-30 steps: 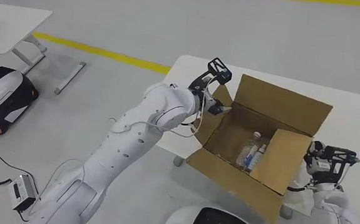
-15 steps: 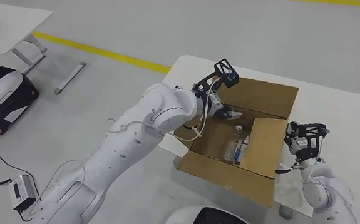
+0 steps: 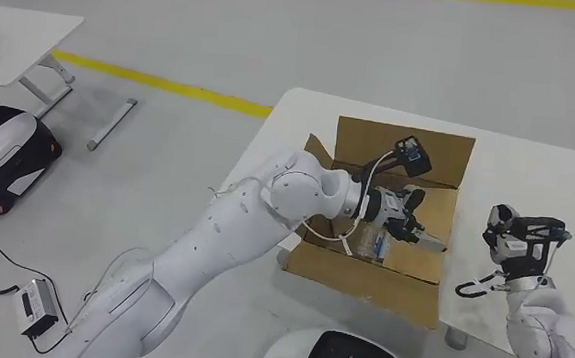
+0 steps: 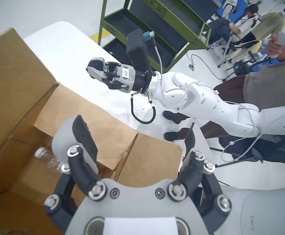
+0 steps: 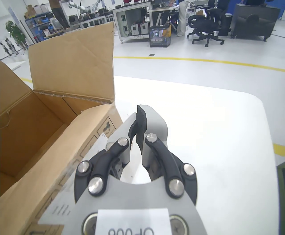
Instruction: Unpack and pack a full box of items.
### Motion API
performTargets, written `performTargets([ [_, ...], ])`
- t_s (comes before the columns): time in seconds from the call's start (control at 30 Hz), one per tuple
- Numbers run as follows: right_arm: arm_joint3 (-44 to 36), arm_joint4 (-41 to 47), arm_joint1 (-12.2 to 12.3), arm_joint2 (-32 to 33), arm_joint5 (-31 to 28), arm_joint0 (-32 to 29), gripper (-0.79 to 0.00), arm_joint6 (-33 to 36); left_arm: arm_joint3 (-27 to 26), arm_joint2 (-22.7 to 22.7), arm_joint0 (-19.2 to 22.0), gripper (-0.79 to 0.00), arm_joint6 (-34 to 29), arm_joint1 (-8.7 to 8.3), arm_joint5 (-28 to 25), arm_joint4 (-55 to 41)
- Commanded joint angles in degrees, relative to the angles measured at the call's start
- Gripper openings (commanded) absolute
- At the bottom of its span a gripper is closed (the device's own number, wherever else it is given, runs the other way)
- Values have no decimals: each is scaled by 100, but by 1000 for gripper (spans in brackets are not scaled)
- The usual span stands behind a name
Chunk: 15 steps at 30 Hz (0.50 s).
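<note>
1. Left pincer (image 4: 135, 142): fingers spread wide, nothing between them. It hangs over the open top of the cardboard box (image 3: 400, 152), at the side flap nearest the right arm. Whether a finger touches the cardboard cannot be told.

2. Right pincer (image 5: 138, 126): fingers pressed together, pads meeting, empty. It is held above the table (image 3: 529, 166), just beside the box's outer wall and apart from it.

3. Cardboard box: brown corrugated board, top open. The far flap stands upright and the side flaps are folded, the one nearest the right arm inward, the other outward. The outer wall facing the right pincer carries printed marks and a white label. It stands on the table, on the half toward the left arm.

4. Clear plastic bottle (image 4: 44, 155): white cap, lying on the box floor, partly hidden behind a finger of the left pincer.

5. Table: white top, rounded corners.
</note>
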State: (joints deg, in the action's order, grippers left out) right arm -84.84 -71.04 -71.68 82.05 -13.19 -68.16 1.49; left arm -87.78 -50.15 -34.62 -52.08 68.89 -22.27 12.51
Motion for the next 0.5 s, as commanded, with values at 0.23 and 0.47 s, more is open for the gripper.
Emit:
performTargets([
  [0.23,-1686,-38,149,922,-121,-1344,-785,196,896,347,243,0,-186,143,7,-479],
  [0.47,-2115,-161,170,978,-149,-1626,-785,244,896,347,243,0,-186,143,7,-479],
])
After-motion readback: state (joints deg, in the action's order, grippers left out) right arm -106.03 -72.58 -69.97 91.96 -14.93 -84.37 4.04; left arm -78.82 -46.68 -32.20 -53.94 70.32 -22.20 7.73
